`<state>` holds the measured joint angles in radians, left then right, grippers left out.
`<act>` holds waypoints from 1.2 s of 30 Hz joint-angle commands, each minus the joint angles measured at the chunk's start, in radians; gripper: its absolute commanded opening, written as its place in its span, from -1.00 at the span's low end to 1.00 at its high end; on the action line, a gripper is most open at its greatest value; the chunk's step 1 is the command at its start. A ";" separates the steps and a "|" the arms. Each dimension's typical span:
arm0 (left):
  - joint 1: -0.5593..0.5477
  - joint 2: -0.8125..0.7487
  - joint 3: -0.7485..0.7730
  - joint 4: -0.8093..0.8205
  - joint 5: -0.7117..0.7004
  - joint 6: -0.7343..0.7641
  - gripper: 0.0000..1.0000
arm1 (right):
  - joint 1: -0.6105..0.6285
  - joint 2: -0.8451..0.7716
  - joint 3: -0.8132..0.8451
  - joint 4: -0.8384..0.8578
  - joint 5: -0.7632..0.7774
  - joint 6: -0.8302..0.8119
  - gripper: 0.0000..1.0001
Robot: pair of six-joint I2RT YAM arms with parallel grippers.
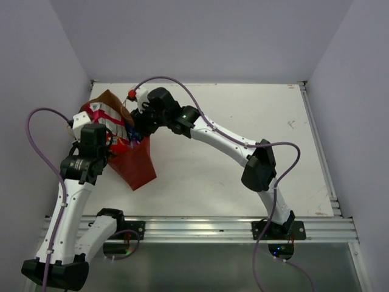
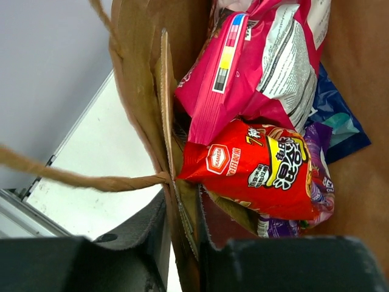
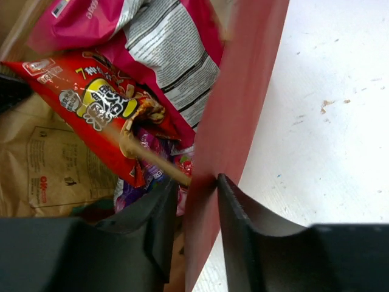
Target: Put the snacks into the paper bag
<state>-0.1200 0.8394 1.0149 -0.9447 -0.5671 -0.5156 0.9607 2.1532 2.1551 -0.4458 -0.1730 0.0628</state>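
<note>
The left jaws (image 2: pixel 182 238) straddle one kraft-brown wall of the paper bag (image 2: pixel 137 73), and the folded paper fills the gap between them, so they look closed on it. The right jaws (image 3: pixel 197 198) straddle the opposite wall, red side out. The outer finger (image 3: pixel 243 243) touches it, but a sliver shows on the inner side, so I cannot tell whether they have clamped. A string handle (image 2: pixel 79 179) stretches away from the rim beside the left jaws, and the right wrist view shows a second one. Inside, the left wrist view shows four packets: the pink-and-silver packet (image 2: pixel 261 61) on top, the red packet (image 2: pixel 255 170) under it, the purple packet (image 2: pixel 317 198) beneath that and the dark blue packet (image 2: pixel 337 125) against the far wall. The right wrist view hides the blue one but shows a tan packet (image 3: pixel 55 164) with printed panels, which makes five in all. Only the overhead view takes in both arms, meeting over the one bag. It stands on the counter (image 1: pixel 243 121) near the far left corner, with packets lying inside it.
</note>
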 commanded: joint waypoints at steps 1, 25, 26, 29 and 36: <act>-0.006 0.020 -0.024 0.075 0.009 0.020 -0.63 | -0.004 0.031 0.054 -0.031 0.017 -0.018 -0.31; -0.041 0.013 0.022 0.514 0.677 0.387 -1.00 | 0.003 -0.398 -0.248 -0.057 0.570 -0.021 -1.00; -0.047 0.013 0.021 0.524 0.691 0.388 -1.00 | 0.004 -0.412 -0.259 -0.060 0.607 -0.020 -1.00; -0.079 0.033 0.025 0.561 0.739 0.394 -1.00 | 0.003 -0.472 -0.311 -0.068 0.667 -0.001 -1.00; -0.216 0.108 0.051 0.596 0.707 0.382 -1.00 | 0.003 -0.590 -0.428 -0.082 0.737 0.025 -1.00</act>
<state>-0.2787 0.9463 1.0115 -0.4656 0.1242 -0.1715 0.9749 1.6749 1.7367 -0.5850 0.4549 0.0914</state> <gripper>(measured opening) 0.013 0.022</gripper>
